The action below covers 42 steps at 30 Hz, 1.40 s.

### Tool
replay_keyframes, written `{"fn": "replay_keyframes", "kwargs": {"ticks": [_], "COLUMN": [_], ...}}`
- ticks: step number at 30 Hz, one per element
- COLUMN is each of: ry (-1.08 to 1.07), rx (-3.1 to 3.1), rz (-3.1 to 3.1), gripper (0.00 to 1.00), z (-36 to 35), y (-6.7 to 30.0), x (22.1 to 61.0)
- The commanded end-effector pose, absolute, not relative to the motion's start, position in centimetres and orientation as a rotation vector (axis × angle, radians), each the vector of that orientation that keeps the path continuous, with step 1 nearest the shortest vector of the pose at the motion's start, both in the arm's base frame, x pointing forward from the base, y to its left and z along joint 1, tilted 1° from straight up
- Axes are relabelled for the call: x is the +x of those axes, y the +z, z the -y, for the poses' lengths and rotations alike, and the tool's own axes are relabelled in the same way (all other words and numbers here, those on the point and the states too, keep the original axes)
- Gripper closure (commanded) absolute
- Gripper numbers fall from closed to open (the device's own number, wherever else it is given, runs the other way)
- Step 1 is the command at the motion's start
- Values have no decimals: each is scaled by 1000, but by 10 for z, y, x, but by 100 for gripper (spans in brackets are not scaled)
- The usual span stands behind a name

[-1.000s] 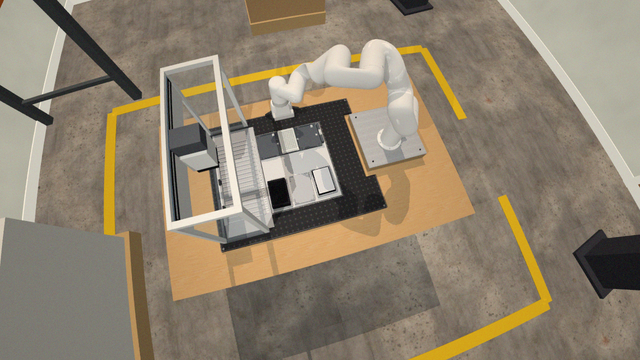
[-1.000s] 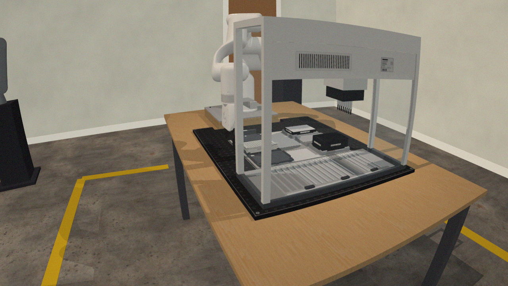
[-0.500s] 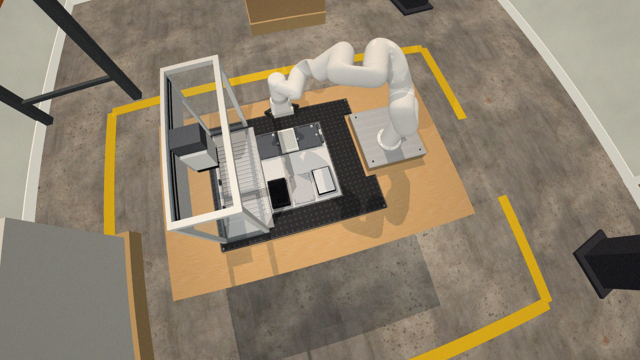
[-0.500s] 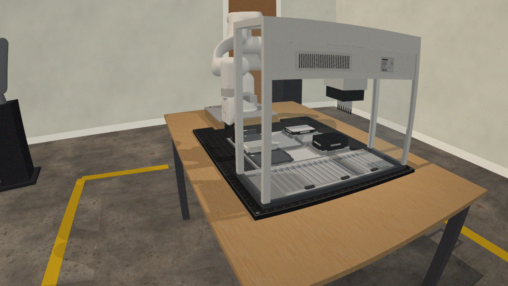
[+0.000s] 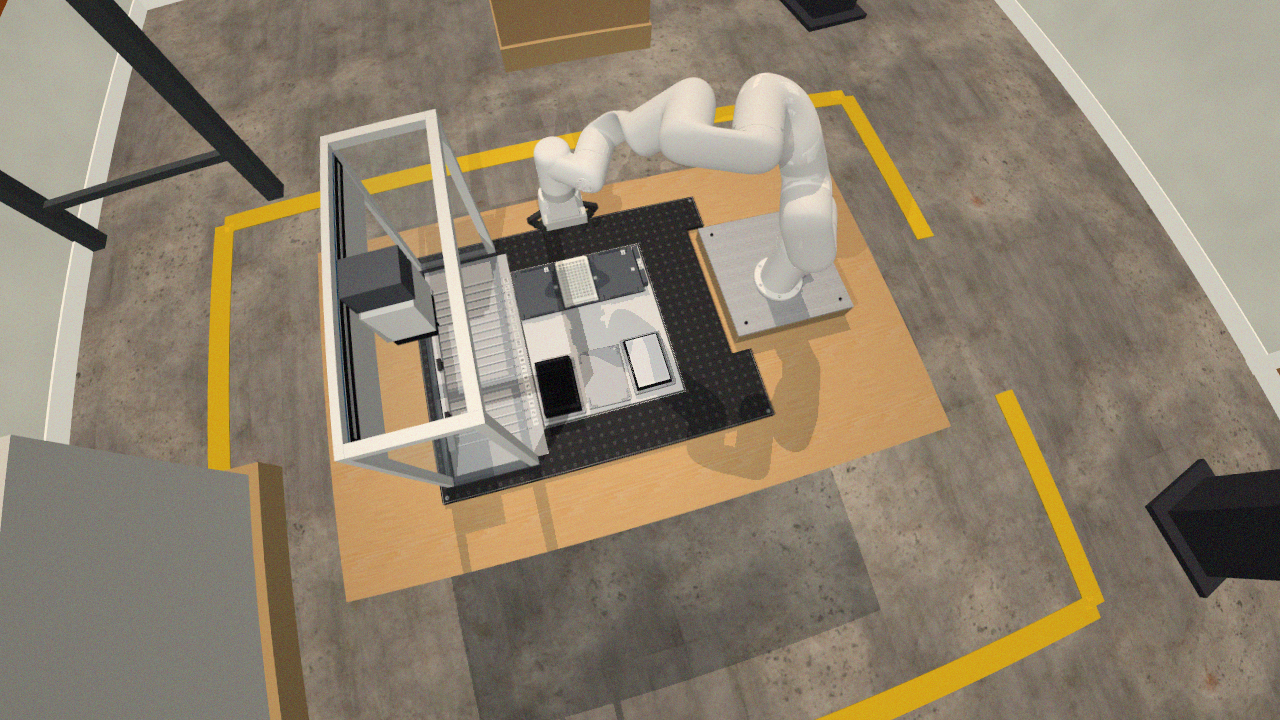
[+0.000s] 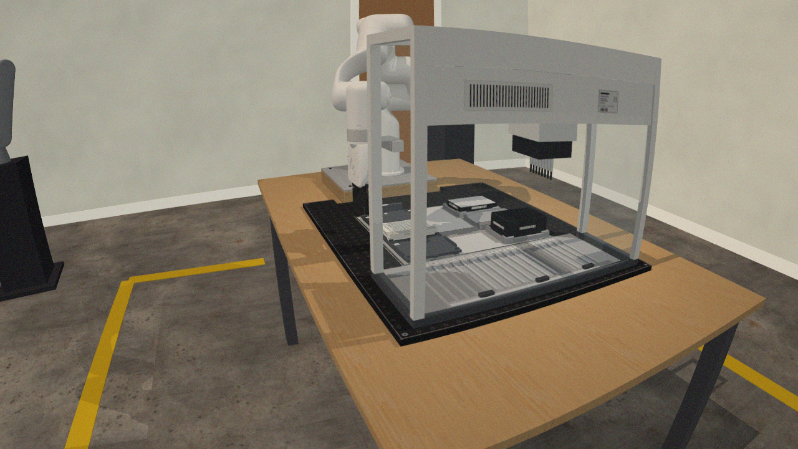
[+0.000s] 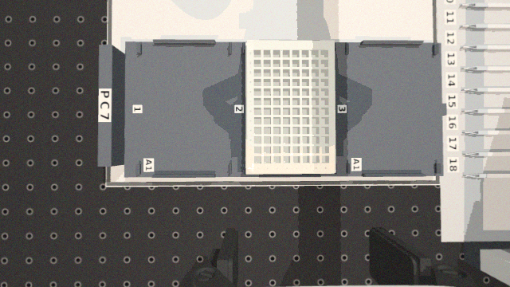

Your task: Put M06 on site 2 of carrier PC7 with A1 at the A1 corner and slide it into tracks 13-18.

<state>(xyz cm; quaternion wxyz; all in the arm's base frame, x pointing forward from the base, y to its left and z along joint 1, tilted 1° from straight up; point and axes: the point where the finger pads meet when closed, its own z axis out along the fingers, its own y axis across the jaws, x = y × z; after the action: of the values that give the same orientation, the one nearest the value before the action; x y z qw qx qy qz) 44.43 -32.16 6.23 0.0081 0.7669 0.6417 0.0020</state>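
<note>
I see open room over PC7 (image 7: 104, 115) and M06 (image 7: 290, 107) — toward the rails (image 7: 478, 92), the instrument frame (image 5: 444, 161) — its posts and roof — hems things in.

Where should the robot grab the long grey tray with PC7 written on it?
Probably the raised handle at the end of the grey PC7 tray, coming from above on the black board side. It sticks out past site 1, away from the white plate.

White M06 (image 7: 290, 107) sits on site 2 of grey PC7 (image 7: 183, 108)
</note>
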Motion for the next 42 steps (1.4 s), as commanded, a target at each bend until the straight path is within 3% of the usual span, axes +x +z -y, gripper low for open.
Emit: {"fn": "replay_keyframes", "kwargs": {"ticks": [1, 30, 31, 42], "ry": [8, 8, 8, 13], "rx": [2394, 2394, 2427, 2694], "rz": [-2003, -2003, -1963, -1579], "gripper": [0, 0, 19, 19], "z": [322, 322, 319, 291], "y": [71, 101, 101, 100], "x": [445, 445, 441, 406]}}
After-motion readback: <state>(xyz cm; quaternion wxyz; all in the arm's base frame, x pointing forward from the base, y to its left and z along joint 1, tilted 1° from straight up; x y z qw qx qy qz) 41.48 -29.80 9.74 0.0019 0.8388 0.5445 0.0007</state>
